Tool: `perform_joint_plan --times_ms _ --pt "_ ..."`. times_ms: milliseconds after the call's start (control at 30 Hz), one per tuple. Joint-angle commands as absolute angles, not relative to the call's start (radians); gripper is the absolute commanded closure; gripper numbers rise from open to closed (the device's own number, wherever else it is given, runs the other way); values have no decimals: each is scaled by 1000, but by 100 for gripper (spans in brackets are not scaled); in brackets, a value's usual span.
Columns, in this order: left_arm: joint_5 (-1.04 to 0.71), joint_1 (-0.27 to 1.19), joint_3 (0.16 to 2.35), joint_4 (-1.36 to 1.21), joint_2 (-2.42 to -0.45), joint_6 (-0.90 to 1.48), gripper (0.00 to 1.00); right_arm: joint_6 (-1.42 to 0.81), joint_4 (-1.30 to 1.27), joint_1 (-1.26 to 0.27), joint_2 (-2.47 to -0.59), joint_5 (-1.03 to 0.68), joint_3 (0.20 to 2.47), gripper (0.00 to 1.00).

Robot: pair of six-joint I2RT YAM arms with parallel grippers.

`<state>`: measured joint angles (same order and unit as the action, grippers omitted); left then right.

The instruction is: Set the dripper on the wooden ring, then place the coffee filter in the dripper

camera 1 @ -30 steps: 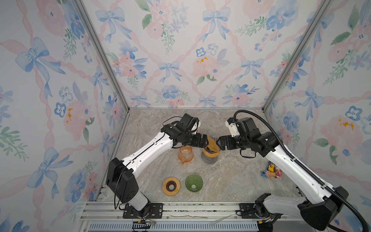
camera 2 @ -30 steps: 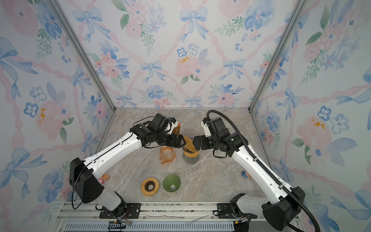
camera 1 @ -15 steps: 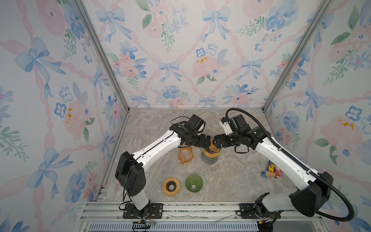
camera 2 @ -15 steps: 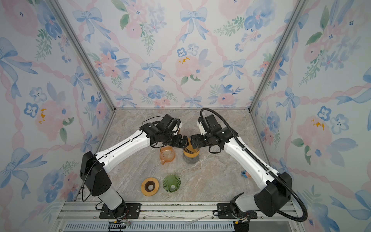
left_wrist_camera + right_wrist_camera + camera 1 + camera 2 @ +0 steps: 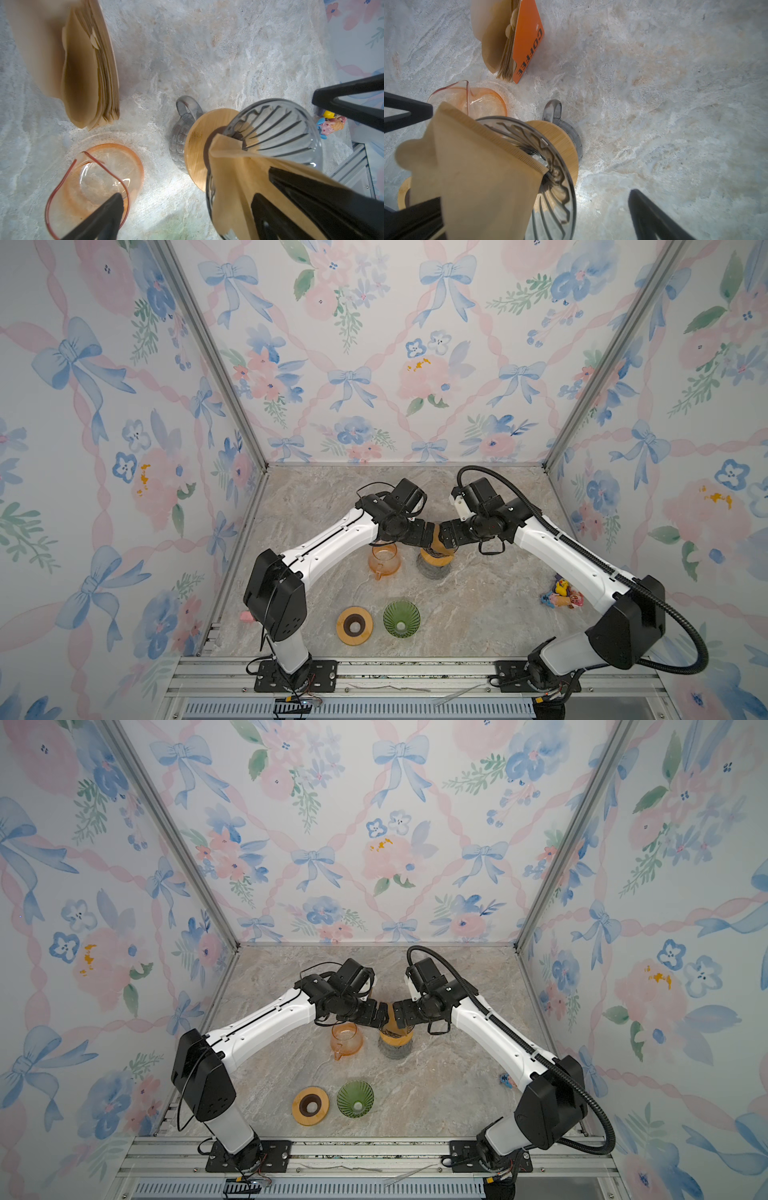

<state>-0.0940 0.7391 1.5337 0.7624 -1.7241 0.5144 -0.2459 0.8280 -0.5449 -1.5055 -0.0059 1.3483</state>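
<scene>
A grey ribbed glass dripper (image 5: 276,128) sits on a wooden collar (image 5: 435,559) over a grey glass server (image 5: 180,133). A brown coffee filter (image 5: 483,166), folded flat, stands with its tip inside the dripper and leans on the rim; it also shows as the filter (image 5: 234,182). In both top views my left gripper (image 5: 426,534) and right gripper (image 5: 445,535) meet just above it. Both are open. In each wrist view one black finger (image 5: 311,203) lies against the paper, the other finger (image 5: 645,212) well clear.
An orange glass carafe (image 5: 384,559) stands just left of the server. A stack of filters with an orange card (image 5: 527,41) stands behind. A green dripper (image 5: 401,619) and wooden ring (image 5: 354,625) sit near the front, small toys (image 5: 561,596) at the right.
Both wrists have drawn closer together over the dripper, and the upright filter is now largely covered by them in the top views. The jaws have stayed wide.
</scene>
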Motion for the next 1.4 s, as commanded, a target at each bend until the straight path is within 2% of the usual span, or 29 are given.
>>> perform_joint_plan --times_ms 0,367,1367 --pt "-70 742 1546 787 -1749 484 2 -241 827 -526 -1518 5 1365 4" --pt "-57 741 1575 795 -1782 467 2 -238 804 -474 -1532 -26 1316 4" --pt "-39 729 1587 801 -1807 457 2 -248 762 -455 -1517 -49 1257 4"
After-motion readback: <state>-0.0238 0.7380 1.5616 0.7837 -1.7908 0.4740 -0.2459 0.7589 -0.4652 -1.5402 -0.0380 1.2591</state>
